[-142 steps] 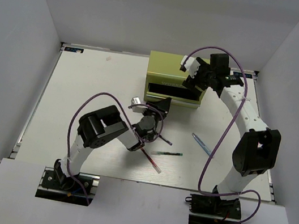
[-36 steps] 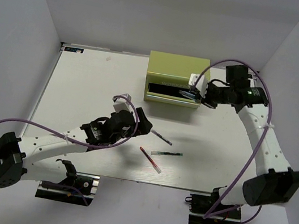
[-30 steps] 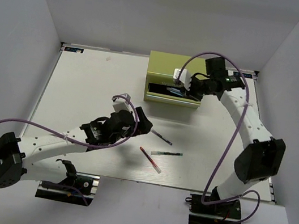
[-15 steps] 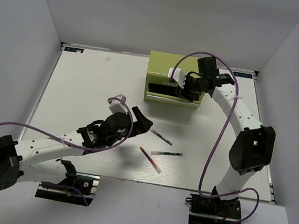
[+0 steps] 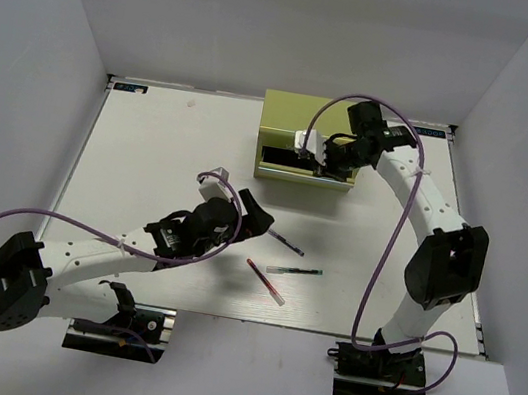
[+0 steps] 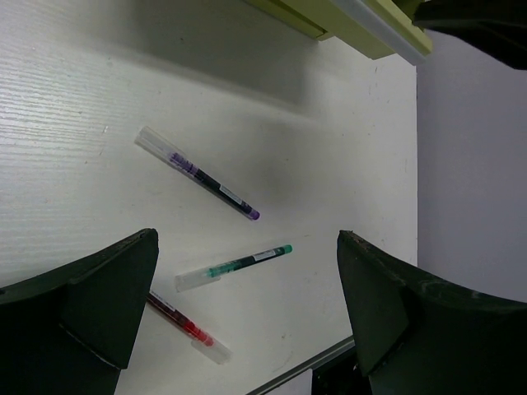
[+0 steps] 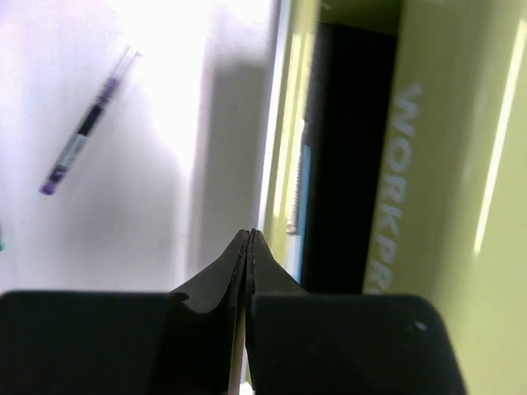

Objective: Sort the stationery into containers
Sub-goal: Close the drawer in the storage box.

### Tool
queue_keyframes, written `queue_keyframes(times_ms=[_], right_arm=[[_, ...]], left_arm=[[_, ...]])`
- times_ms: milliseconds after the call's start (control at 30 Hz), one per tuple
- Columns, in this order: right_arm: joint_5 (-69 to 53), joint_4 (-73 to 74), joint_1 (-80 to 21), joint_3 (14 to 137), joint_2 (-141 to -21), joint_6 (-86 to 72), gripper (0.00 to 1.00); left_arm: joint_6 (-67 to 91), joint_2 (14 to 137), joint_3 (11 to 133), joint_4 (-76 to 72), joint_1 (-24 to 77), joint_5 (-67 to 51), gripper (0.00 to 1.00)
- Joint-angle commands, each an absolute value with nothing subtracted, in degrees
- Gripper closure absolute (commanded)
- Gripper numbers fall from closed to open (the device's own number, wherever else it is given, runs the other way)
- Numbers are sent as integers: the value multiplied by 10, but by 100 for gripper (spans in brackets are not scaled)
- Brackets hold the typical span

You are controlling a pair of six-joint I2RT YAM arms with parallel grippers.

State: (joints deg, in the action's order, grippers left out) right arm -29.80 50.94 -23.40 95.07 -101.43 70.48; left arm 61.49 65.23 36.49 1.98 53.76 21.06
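Top: left hand (image 5: 235,203) spread wide. Dark pen (image 5: 286,243) lies just past its tips toward the right edge, axis slanting far-left to near-right. Green pen (image 5: 294,270) and red pen (image 5: 265,282) lie closer to the near edge. Right hand (image 5: 323,162) pressed shut at the cabinet (image 5: 313,115), far edge.
Left wrist: dark pen ahead, diagonal.
Right wrist: light blue pen (image 7: 306,185) in the drawer (image 7: 350,164).
Left arm is nearer, so likely its pick.

Hanging closed at the front lip of the cabinet's (image 5: 289,110) open drawer (image 5: 277,155) and covering its right part from above: the right gripper (image 5: 322,164). Leaving the drawer's left part unblocked. Lying apart on the table (image 5: 149,158) just ahead of the wide-spread left gripper (image 5: 252,218), bare gaps between: purple pen (image 5: 285,243), green pen (image 5: 294,271), red pen (image 5: 264,281).
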Motion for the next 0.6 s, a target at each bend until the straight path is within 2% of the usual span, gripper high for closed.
queue_keyframes(times_ms=[0, 133, 300, 433, 467, 567], right_arm=[[-330, 598, -248, 985, -1036, 765, 100], [-269, 550, -265, 977, -1067, 745, 100], [-174, 427, -276, 966, -1096, 632, 100], [-79, 264, -287, 927, -1088, 550, 100], [-24, 213, -287, 898, -1080, 543, 100], [23, 148, -294, 881, -1074, 529, 100]], left_arm=[[613, 646, 382, 12, 532, 207, 0], [613, 646, 382, 12, 532, 207, 0], [613, 641, 382, 18, 532, 207, 0], [613, 629, 371, 18, 532, 213, 0], [613, 629, 371, 18, 532, 218, 0], [620, 624, 345, -17, 532, 223, 0]])
